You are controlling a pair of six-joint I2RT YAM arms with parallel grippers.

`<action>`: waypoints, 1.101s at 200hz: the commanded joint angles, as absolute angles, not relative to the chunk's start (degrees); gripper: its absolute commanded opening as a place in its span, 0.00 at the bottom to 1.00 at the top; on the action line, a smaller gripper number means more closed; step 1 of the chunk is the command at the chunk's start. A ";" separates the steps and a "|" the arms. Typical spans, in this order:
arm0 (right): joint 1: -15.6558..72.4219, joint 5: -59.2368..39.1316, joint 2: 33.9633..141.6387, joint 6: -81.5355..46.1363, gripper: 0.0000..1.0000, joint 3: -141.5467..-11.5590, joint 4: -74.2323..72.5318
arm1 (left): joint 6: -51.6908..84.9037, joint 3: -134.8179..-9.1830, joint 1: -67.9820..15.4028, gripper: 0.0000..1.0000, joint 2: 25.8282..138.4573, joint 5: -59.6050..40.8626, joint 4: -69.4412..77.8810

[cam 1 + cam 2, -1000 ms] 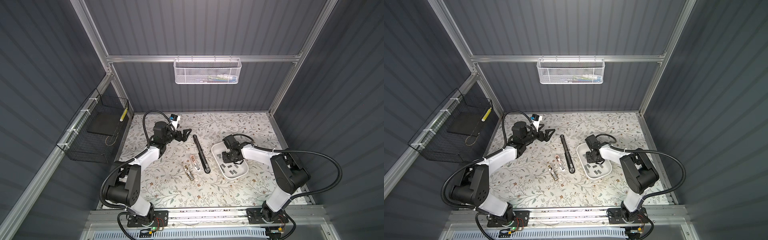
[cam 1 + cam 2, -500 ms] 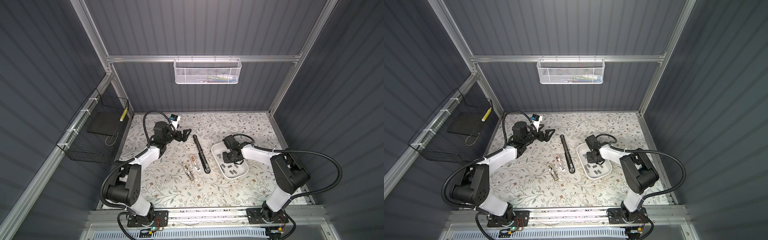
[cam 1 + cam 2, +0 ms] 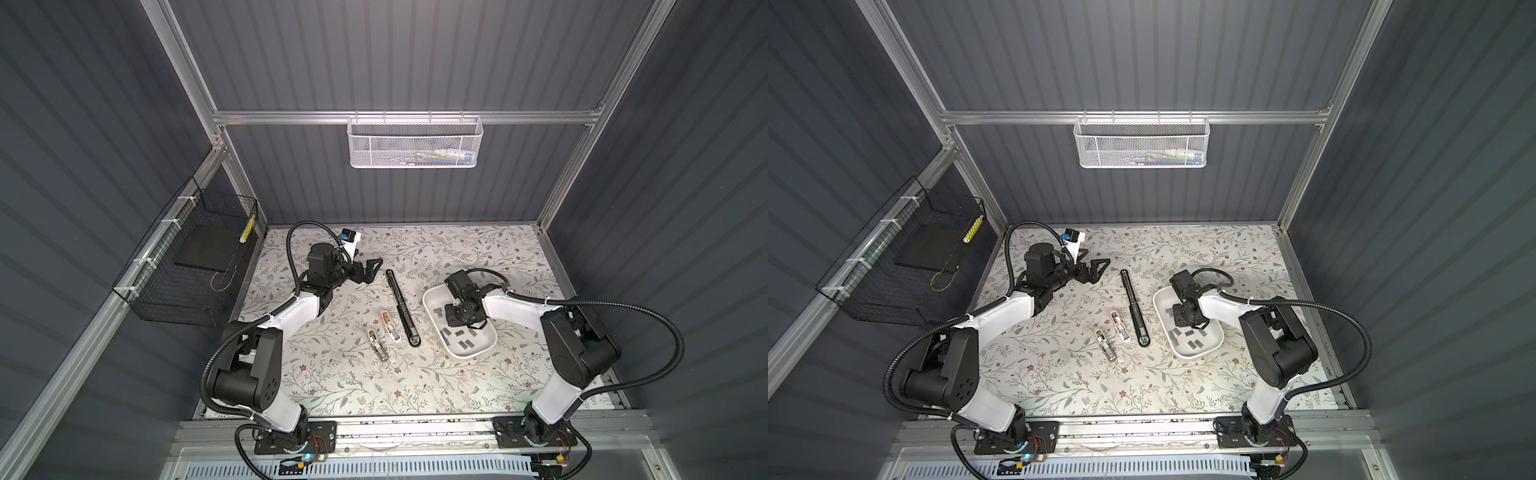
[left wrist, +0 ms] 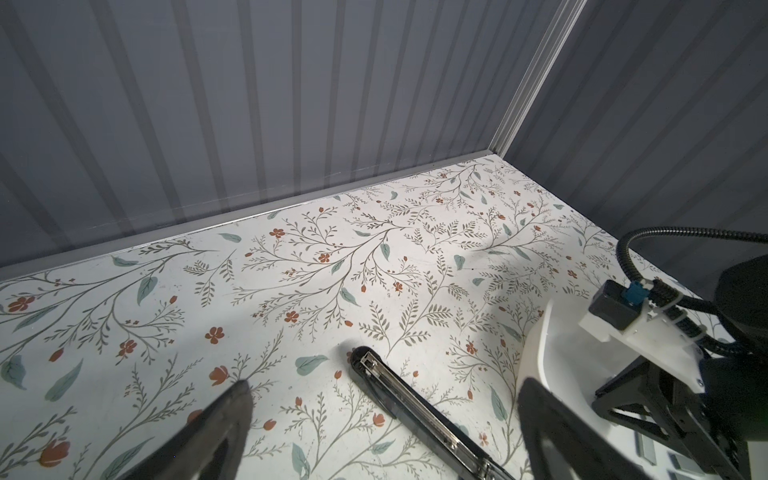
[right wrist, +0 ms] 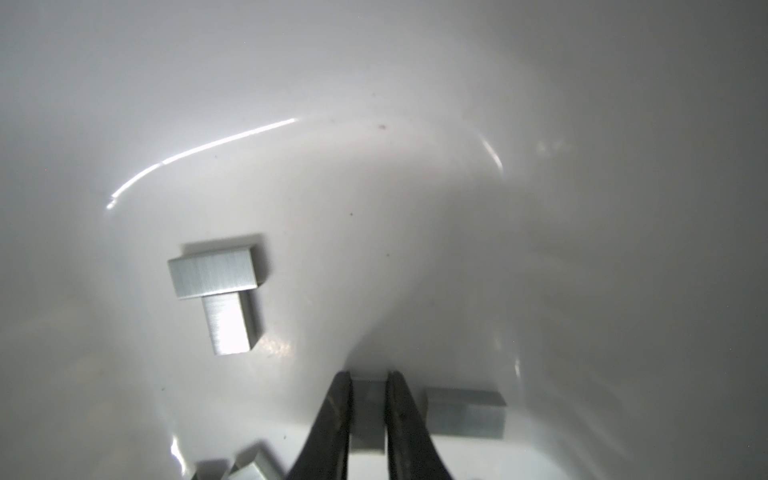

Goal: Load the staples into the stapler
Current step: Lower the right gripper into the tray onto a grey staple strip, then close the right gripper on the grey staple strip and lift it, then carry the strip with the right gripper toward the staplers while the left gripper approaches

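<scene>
1. Nearest the front of the flowered table [image 3: 353, 386], two small pale pieces [image 3: 379, 345] with metal parts lie side by side, just left of the black stapler's near end.
2. To their right stands a white tray [image 3: 482, 347] [image 3: 1187, 353]. The staples [image 3: 459, 333] [image 3: 1188, 333] lie scattered flat on its floor, grey strips pointing every which way; two of them [image 5: 214, 276] touch in a T.
3. The right gripper [image 3: 459, 318] [image 5: 369, 382] reaches down into the tray's far half. Its fingers [image 5: 336, 415] are clenched on a staple strip [image 5: 368, 411], pressing its two long sides, so the strip's long axis runs along the fingers. The strip sits low in the tray, with another [image 5: 465, 411] just beside it; whether it is lifted off the floor I cannot tell.
4. Between the pale pieces and the tray, the black stapler [image 3: 402, 307] [image 3: 1133, 307] [image 4: 407, 407] lies opened out flat. Its long axis runs front to back, the far end leaning left, and its metal channel faces up.
5. Farthest back, the left gripper [image 3: 370, 270] [image 3: 1096, 270] hangs near the stapler's far end, apart from it, fingers [image 4: 226, 419] spread wide and holding nothing.
</scene>
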State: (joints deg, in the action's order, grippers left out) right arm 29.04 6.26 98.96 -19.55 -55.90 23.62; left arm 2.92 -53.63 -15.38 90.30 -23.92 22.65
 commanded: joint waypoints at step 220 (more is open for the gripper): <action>41.88 19.17 76.65 -19.42 0.09 -51.23 8.68 | 14.78 -49.76 -15.19 1.00 75.96 -17.30 10.91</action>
State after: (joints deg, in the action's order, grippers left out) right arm 38.33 15.92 78.24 -20.25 -50.83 9.58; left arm 10.87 -53.41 -15.38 80.25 -22.02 15.68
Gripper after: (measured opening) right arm 0.140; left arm 0.995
